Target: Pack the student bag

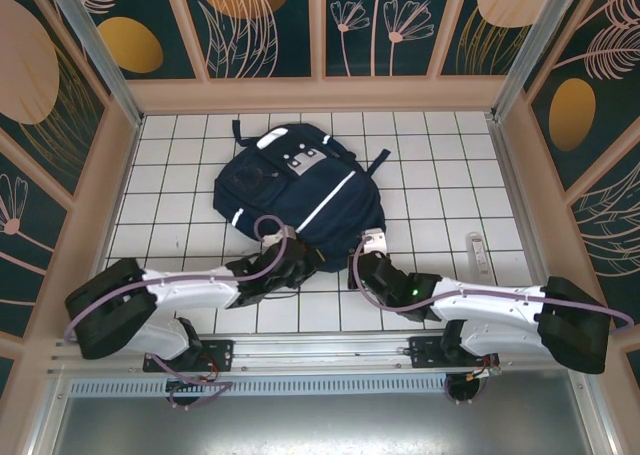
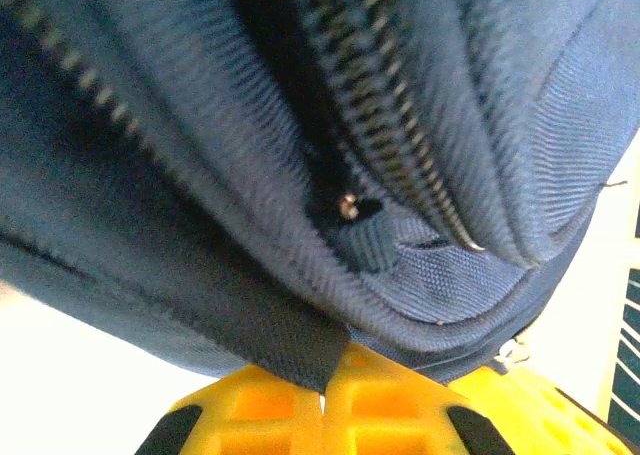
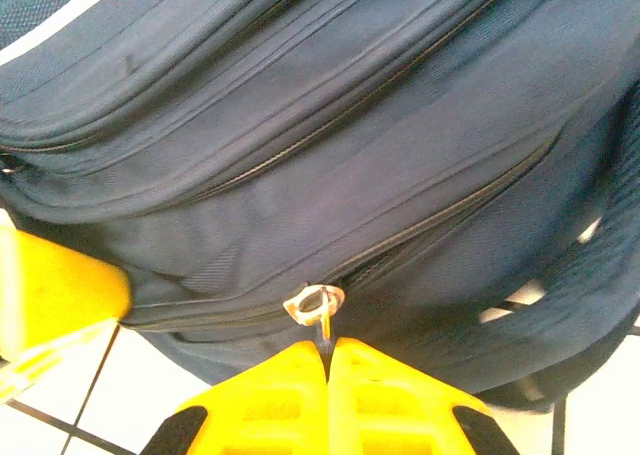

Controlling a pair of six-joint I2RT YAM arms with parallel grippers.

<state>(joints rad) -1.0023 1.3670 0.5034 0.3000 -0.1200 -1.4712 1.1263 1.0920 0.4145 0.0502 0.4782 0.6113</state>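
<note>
The navy student bag (image 1: 295,190) lies flat on the white tiled floor, its white diagonal stripe facing up. Both arms meet its near edge. My left gripper (image 2: 325,395) is shut on a dark fabric tab (image 2: 290,345) at the bag's lower edge, under an open stretch of zipper teeth (image 2: 375,125). My right gripper (image 3: 328,350) is shut on the metal zipper pull (image 3: 318,307) of a lower pocket zipper (image 3: 440,215). From above, the left gripper (image 1: 292,252) and the right gripper (image 1: 370,247) both press against the bag's near hem.
A small white oblong object (image 1: 479,250) lies on the tiles to the right of the bag. Wooden walls enclose the tiled floor (image 1: 440,165) on three sides. A yellow part (image 3: 50,295) shows at the left of the right wrist view.
</note>
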